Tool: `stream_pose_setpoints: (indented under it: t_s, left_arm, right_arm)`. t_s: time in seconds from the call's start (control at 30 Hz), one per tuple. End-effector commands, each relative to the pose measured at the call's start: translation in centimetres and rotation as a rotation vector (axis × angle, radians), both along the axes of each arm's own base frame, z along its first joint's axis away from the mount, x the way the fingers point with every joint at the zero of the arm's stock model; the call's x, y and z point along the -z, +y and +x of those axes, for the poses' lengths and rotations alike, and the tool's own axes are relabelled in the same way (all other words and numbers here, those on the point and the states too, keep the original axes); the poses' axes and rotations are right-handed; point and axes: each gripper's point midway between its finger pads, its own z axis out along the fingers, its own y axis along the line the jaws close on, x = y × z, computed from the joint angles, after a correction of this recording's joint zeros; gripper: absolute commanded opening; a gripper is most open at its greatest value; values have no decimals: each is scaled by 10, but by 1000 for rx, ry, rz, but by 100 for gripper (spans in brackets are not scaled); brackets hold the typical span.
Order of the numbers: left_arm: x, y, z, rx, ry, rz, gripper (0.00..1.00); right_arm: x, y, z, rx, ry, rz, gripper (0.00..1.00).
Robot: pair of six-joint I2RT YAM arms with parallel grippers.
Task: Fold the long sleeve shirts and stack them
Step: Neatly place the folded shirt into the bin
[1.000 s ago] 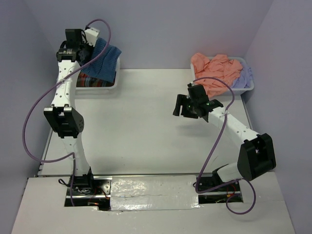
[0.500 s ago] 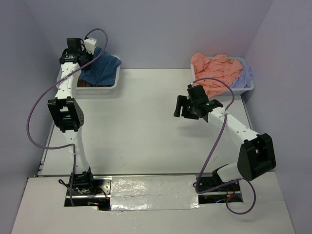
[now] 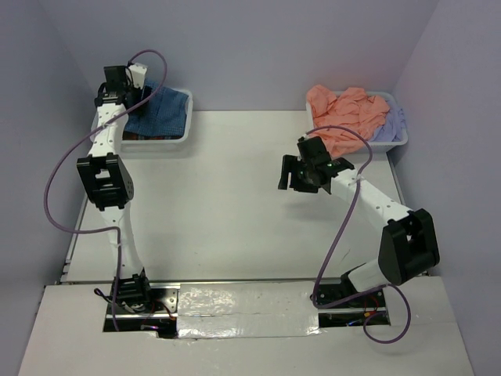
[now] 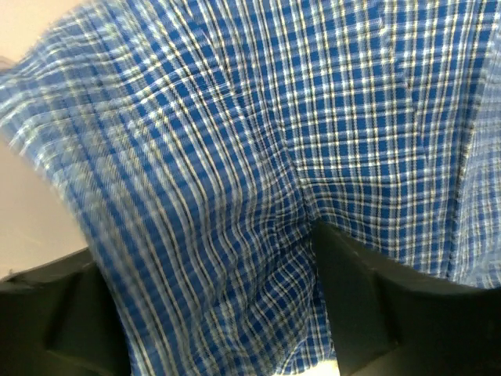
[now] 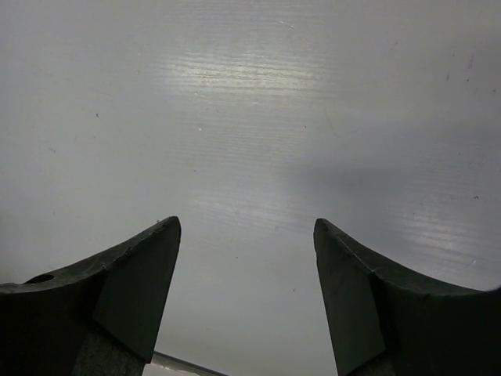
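The blue fine-checked long sleeve shirt (image 3: 163, 110) lies in the white tray (image 3: 156, 142) at the back left. A sliver of red-green plaid (image 3: 131, 135) shows under it. My left gripper (image 3: 129, 92) hovers over that tray, and its jaws stand wide apart. In the left wrist view the blue shirt (image 4: 274, 117) fills the frame beneath the left gripper (image 4: 203, 243). Salmon orange (image 3: 340, 117) and pale lavender (image 3: 389, 121) shirts are heaped in the back right tray (image 3: 394, 144). My right gripper (image 3: 293, 174) hangs open over bare table (image 5: 250, 94), nothing between the fingers of the right gripper (image 5: 246, 223).
The white table (image 3: 227, 196) stretches between the two trays and the arm bases. Lilac walls close in the back and both sides. The salmon shirt spills over the right tray's left rim.
My left gripper carried the blue shirt back over the left tray and opened; the shirt now lies flatter in the tray. The right arm has barely shifted.
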Motion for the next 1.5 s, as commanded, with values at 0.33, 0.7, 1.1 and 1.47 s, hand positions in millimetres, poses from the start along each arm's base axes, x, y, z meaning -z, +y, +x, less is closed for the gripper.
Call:
stream_pose_setpoints:
  t_s: [0.33,0.7,1.1,1.47]
  left_arm:
    - [-25,83,-9,-293,-90,181,99]
    - [-64,72,-9,-254,-172,141,99]
    - [-124,65,-27,-271,-271,92,99]
    - [-38,59,-37,-271,-53,33,3]
  right_arm:
    - [-15,10,9,-25,-42,-8,76]
    - [-19,15,10,-39,-49,-8,75]
    - [-37,15,13,-43,-99,6,75]
    - [-42,13,13,-43,-96,-7,75]
